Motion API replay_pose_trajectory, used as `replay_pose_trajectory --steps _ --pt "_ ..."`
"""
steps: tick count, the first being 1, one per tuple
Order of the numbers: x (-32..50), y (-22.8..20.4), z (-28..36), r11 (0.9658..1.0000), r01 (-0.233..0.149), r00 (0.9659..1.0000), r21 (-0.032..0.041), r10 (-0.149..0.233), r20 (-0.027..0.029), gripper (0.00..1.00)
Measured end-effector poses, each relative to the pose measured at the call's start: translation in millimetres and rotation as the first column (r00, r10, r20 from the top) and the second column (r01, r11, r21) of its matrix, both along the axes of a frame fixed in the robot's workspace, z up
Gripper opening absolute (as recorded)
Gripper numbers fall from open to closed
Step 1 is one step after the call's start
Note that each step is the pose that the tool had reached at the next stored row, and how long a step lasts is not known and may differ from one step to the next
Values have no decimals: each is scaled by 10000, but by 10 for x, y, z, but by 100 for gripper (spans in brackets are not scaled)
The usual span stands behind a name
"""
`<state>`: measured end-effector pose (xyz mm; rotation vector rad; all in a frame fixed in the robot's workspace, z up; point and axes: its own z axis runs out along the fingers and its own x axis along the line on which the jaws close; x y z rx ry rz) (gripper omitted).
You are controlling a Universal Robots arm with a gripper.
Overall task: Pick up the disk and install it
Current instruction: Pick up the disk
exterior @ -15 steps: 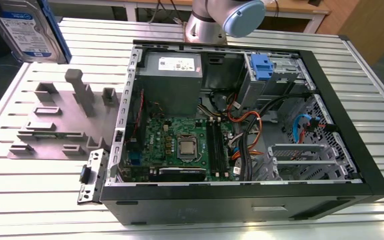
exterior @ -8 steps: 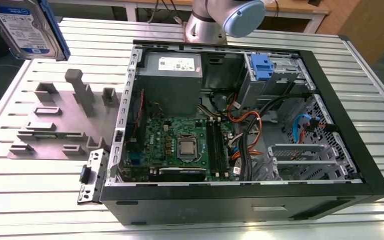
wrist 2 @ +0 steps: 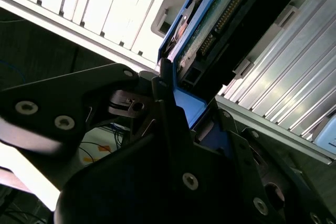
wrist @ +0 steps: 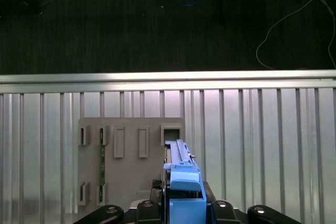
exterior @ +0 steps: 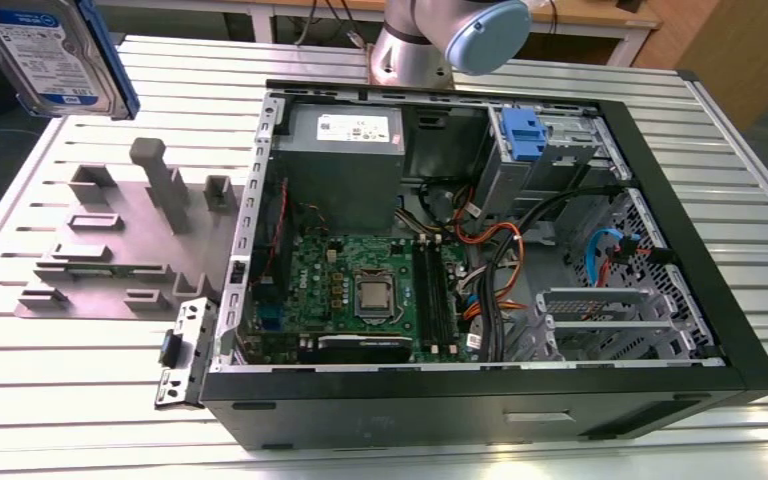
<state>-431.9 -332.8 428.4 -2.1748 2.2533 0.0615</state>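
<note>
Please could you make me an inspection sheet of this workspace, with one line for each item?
Surface: slatted metal table, carrying the open computer case.
Job's things: the disk is up off the table at the exterior view's left, not in the case.
Clutter: grey fixture plate beside the case.
Grippers: gripper shut on the disk's blue frame.
Cables: orange and black bundle and blue cable inside the case; white cable on the floor.
Surroundings: dark floor; wooden desk behind.

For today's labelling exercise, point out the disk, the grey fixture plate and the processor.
disk [exterior: 48, 50]: exterior view, its label.
grey fixture plate [exterior: 177, 250]: exterior view, its flat base.
processor [exterior: 375, 296]: exterior view, its metal lid.
</note>
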Motion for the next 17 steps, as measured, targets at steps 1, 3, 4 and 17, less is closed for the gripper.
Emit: replay_pose_trajectory --steps 1,3,4,17 --pt "0 0 0 10000 0 10000 0 0 0 36" --pt "0 0 0 10000 0 10000 0 0 1 36" --pt "0 0 0 10000 0 10000 0 0 0 36" --pt "0 0 101 9992 -409 9992 -1 409 -4 36"
